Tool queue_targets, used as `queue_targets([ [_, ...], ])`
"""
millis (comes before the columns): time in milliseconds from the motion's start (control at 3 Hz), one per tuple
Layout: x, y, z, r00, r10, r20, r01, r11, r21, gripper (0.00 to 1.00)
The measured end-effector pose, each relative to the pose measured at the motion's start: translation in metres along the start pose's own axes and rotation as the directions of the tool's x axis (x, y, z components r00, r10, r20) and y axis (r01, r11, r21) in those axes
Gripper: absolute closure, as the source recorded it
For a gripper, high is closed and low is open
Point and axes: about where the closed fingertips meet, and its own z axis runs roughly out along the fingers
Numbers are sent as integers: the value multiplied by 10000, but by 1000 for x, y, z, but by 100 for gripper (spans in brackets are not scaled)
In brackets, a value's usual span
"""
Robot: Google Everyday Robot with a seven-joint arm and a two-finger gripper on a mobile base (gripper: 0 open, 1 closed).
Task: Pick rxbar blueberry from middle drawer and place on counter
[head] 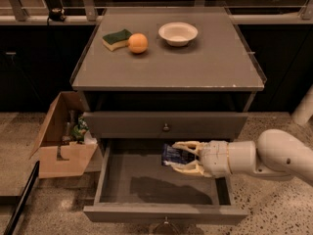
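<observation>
gripper (174,156): reaches in from the right over the open drawer, pale fingers (187,144) clamped on the bar from above and below
rxbar blueberry (171,154): dark blue shiny wrapper, held between the fingers over the right half of the drawer, raised off its floor, with a shadow on the floor beneath
middle drawer (165,214): pulled fully out, with a grey floor, low side walls and a plain front panel
counter (171,65): flat grey top with a thin pale edge
green-and-yellow sponge (116,38): at the back left of the counter, just beside the orange (138,43)
white bowl (178,33): upright at the back, right of the orange
top drawer (122,125): closed, with a small knob at its middle
cardboard box (58,143): open on the speckled floor, left of the cabinet
</observation>
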Motion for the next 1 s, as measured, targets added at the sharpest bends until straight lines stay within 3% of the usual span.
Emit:
queue_targets([
  [333,-39,-23,-11,9965,-804,-228,804,9968,-5,100],
  [667,-99,-59,-24,9813,-1827,-601,1835,9830,83,100],
  [1000,-133,-78,-30,9671,-2388,-873,2409,9704,142,100],
])
